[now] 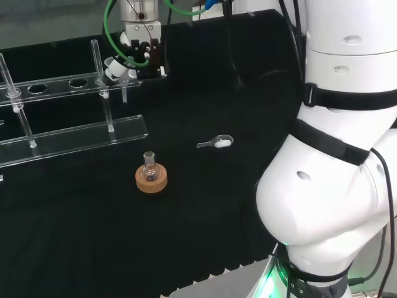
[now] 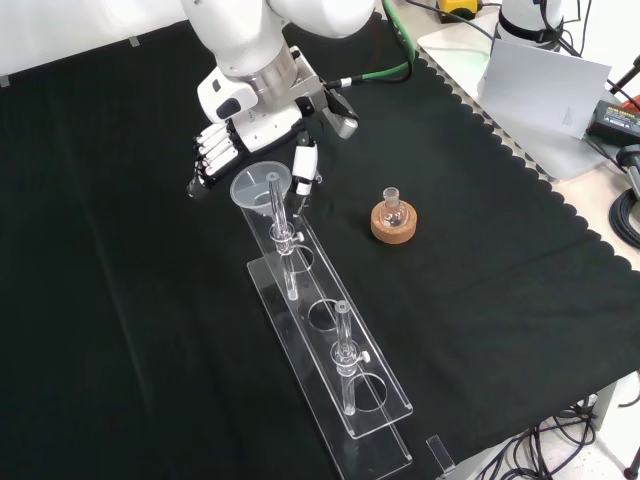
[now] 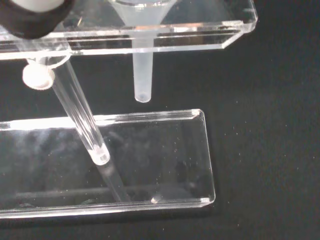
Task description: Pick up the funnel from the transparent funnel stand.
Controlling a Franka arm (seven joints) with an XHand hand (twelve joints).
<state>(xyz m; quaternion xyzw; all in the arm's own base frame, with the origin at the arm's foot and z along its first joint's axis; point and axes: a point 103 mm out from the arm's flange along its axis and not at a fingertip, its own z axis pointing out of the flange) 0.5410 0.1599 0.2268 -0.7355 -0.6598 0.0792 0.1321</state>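
The head view looks from behind and above the arm's base over the bench; the front view faces back, looking down. Both share the funnel stand [image 1: 74, 133] [image 2: 330, 350]. The wrist view sits close beside its upper shelf.

No text, label, number or sign can be read anywhere in these views.
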